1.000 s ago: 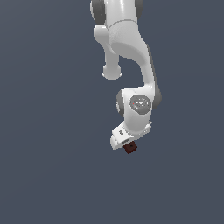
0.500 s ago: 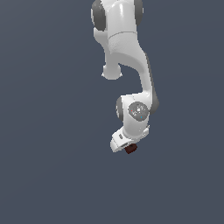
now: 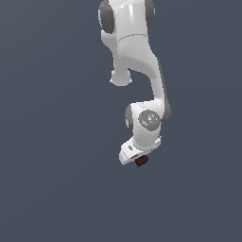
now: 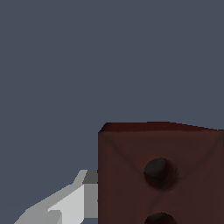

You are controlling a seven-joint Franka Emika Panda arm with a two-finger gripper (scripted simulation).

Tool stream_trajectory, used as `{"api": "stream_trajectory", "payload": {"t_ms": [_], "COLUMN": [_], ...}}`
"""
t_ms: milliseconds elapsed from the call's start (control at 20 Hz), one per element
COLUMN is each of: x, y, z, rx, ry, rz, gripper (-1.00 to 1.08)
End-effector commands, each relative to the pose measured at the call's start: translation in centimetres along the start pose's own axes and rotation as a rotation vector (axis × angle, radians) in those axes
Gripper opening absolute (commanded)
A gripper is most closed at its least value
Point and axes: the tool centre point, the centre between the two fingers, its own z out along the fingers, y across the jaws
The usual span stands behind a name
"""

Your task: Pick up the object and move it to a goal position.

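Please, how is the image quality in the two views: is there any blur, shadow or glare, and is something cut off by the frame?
Exterior view: flat, even light, no cast shadows on the plain grey background; soft highlights on the white arm; the dark red-brown block is small and slightly soft. Wrist view: the block fills the corner, cropped by the frame, with jagged pixel edges on the white gripper; no glare.

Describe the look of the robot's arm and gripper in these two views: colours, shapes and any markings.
The arm is glossy white, built of rounded, tube-like links with dark grey bands at the joints. Its wrist housing carries a round grey disc with tiny dots, some red. The gripper is a blocky white body; in the wrist view one light grey, angular finger shows. No cables appear.
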Motion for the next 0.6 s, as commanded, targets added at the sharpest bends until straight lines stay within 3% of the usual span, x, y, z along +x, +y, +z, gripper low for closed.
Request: {"api": "stream_trajectory", "payload": {"t_ms": [0,550], "x": [0.0,-1.1], "y": [0.0,2.4], "z": [0.0,-3.6], "rx": [0.0,0.0], "ry": [0.0,0.0], "rz": [-0.001,-0.001], "gripper": [-1.0,-1.0]}}
